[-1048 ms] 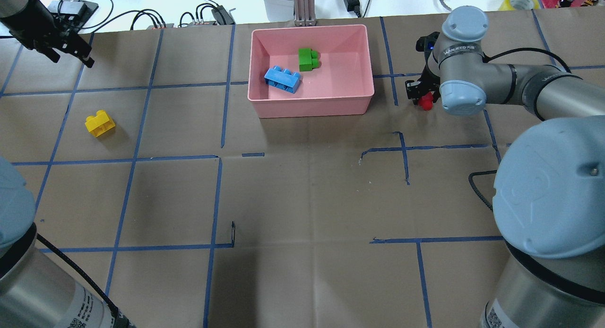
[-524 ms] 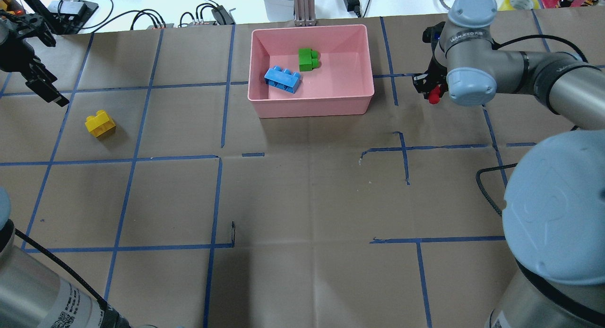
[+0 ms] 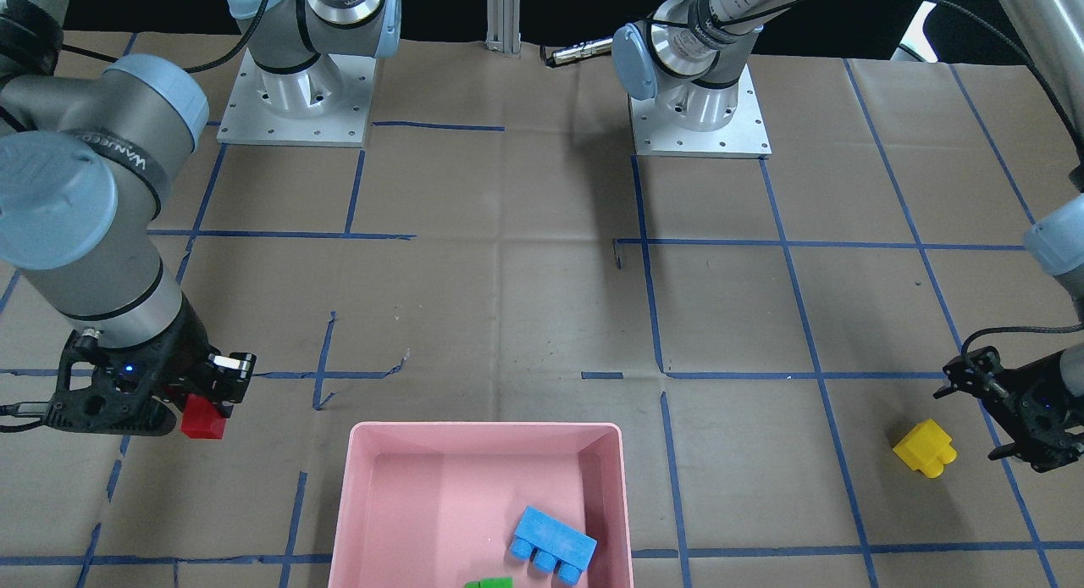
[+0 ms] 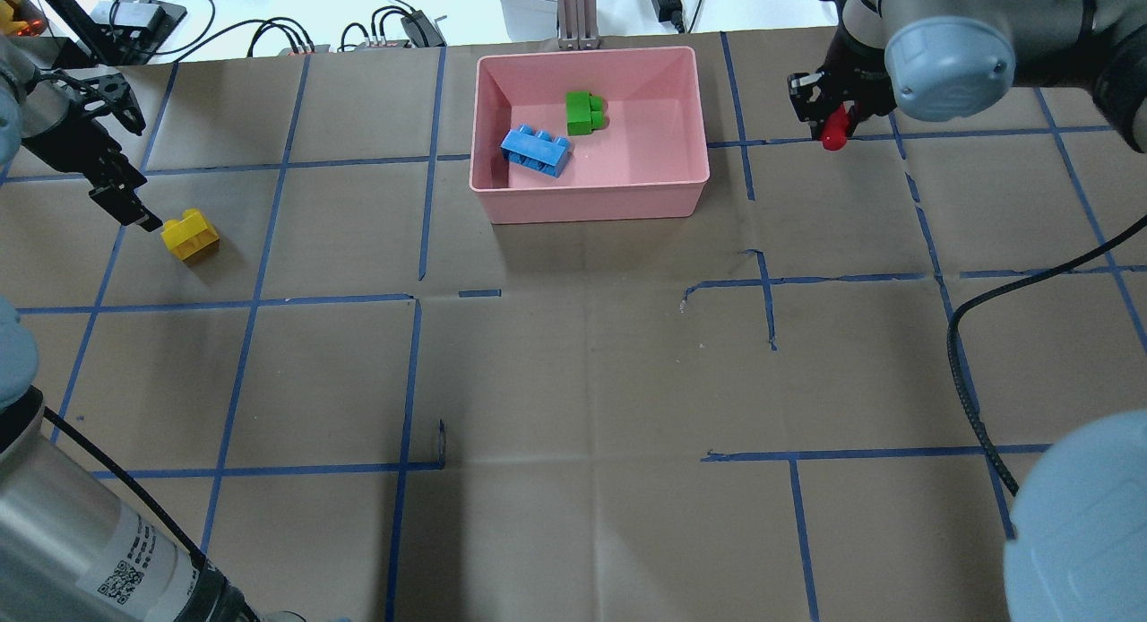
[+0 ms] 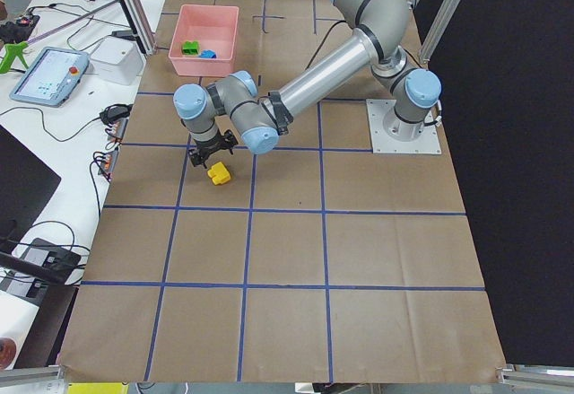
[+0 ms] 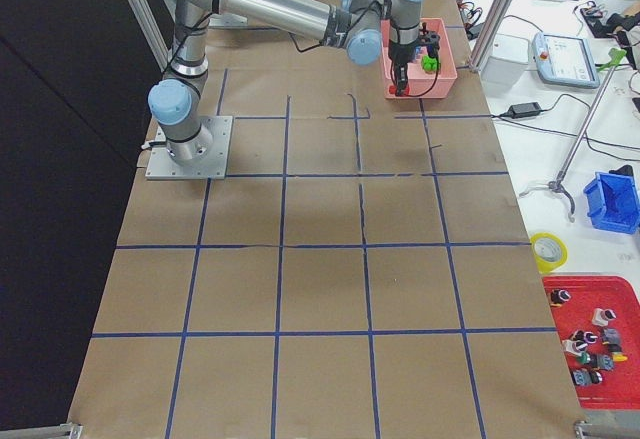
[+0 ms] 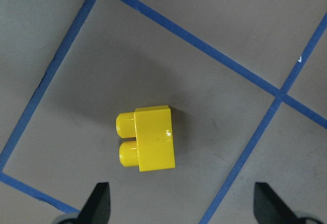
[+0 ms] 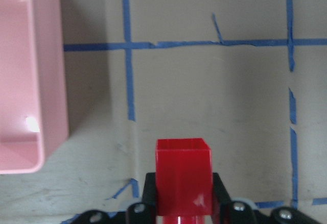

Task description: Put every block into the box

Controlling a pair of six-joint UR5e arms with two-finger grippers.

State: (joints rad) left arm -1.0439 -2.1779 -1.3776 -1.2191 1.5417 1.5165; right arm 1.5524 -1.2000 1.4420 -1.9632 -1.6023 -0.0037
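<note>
Brown paper worktop (image 4: 582, 380): matt and a little creased, divided into squares by blue tape lines. One block lies loose on it.
Pink box (image 4: 591, 203): smooth, slightly shiny plastic, rectangular and shallow, with a raised rim and rounded corners. It stands at the far middle of the worktop. Two of the four blocks are inside, so I judge the task about half done.
Right gripper (image 4: 829, 125): black, closed on the red block and holding it above the worktop, to the right of the box and outside its rim. What is left here is to carry the block over the rim and release it.
Left gripper (image 7: 182, 203): black, with the jaws spread wide and nothing between them. It hangs well above the yellow block without touching it, so this grasp is not yet made.
Blue block (image 4: 536, 150): hard matt plastic, long, with three round studs. It lies inside the box near the left wall.
Green block (image 4: 582, 113): the same plastic, shorter, with studs on one side. It lies inside the box, near the blue one but apart from it.
Yellow block (image 7: 153, 138): glossy, a square body with two round studs, on the left part of the worktop, well apart from the box.
Red block (image 4: 834, 139): the smallest, glossy, with flat sides, held in the right gripper.
</note>
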